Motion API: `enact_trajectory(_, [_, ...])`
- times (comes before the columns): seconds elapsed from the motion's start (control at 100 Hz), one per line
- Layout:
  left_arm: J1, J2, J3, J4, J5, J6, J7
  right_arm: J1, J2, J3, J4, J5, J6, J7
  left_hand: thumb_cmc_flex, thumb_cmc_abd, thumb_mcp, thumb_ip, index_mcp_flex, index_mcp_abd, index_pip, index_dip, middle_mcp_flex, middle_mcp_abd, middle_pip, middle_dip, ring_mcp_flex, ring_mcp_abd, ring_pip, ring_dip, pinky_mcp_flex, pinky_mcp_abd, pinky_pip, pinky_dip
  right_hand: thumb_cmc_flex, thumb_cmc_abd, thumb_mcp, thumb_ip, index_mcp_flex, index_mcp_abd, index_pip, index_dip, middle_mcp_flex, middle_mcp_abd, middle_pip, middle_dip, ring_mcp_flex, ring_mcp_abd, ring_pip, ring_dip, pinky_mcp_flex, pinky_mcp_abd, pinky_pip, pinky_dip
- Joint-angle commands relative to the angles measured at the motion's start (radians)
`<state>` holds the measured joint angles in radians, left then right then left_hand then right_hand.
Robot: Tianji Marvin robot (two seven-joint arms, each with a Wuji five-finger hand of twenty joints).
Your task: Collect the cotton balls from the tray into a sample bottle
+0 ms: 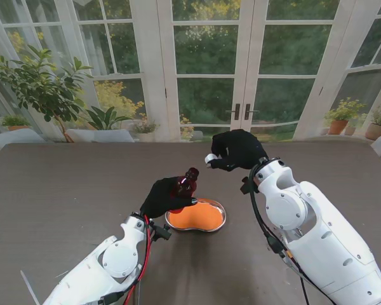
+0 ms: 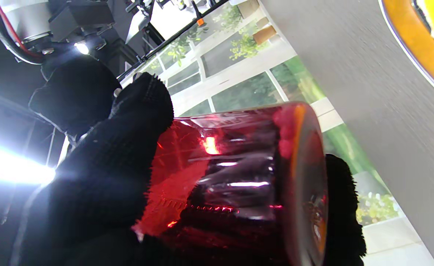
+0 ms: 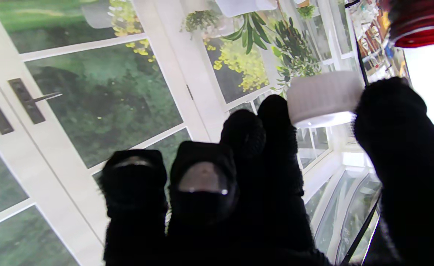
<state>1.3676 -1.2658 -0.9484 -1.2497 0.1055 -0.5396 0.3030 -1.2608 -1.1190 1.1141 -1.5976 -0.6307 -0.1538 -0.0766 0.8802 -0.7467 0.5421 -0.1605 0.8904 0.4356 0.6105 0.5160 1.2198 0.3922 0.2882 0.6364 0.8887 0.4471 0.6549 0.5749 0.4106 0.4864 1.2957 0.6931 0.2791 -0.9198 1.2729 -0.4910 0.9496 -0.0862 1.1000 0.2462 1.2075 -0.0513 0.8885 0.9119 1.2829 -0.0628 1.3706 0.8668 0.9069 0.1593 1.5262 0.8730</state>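
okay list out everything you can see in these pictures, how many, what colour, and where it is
sample bottle: one, dark red see-through, tilted, held off the table over the tray's left end
cap: one, white, ribbed, pinched between fingertips above the table, off the bottle
tray: one, kidney-shaped, metal rim with orange inside, on the table near the middle; no cotton balls can be made out in it
table: one, dark grey-brown, fills the lower view
glass doors: white frames, far side, garden behind
potted plants: several, green, along the windows on both sides
left hand: black glove, wrapped around the bottle
right hand: black glove, raised, holding the cap
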Motion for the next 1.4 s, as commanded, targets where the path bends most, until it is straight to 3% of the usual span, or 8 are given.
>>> enact_trajectory(0.0, [0.002, -0.001, 0.001, -0.004, -0.003, -0.001, -0.021, -0.004, -0.007, -0.009, -0.023, 0.002, -0.012, 0.018, 0.169, 0.225, 0.294, -0.027, 0.169, -0.294, 0.129, -0.001, 0.087, -0.123, 0.029, -0.012, 0.001, -0.021, 0.009, 0.007, -0.015, -0.036, 0.039, 0.018, 0.127, 0.059, 0.081, 0.105, 0.014, -0.09, 0.082, 0.044, 0.018, -0.023, 0.027, 0.017, 0.036, -0.019, 0.024, 0.004, 0.003, -0.006, 0.058, 0.0])
enact_trajectory(0.6, [-0.002, 0.0, 0.003, 0.005, -0.003, -0.01, -0.024, -0.02, 0.004, -0.034, -0.064, 0.009, -0.065, 0.07, 0.168, 0.224, 0.293, -0.027, 0.168, -0.295, 0.129, 0.0, 0.087, -0.126, 0.029, -0.012, 0.001, -0.021, 0.009, 0.007, -0.015, -0.037, 0.04, 0.018, 0.125, 0.067, 0.076, 0.107, 0.011, -0.093, 0.079, 0.05, 0.016, -0.026, 0.024, 0.019, 0.036, -0.02, 0.018, 0.003, -0.002, -0.007, 0.055, 0.001])
enact_trajectory(1.39, [-0.001, 0.0, -0.002, 0.011, -0.002, -0.017, -0.025, 0.007, 0.004, -0.07, -0.025, -0.005, -0.083, 0.069, 0.168, 0.224, 0.294, -0.027, 0.169, -0.295, 0.129, -0.001, 0.089, -0.13, 0.031, -0.012, 0.002, -0.021, 0.009, 0.007, -0.014, -0.038, 0.04, 0.018, 0.125, 0.07, 0.074, 0.108, 0.008, -0.096, 0.078, 0.054, 0.016, -0.027, 0.022, 0.019, 0.037, -0.018, 0.012, 0.001, -0.004, -0.009, 0.053, 0.002])
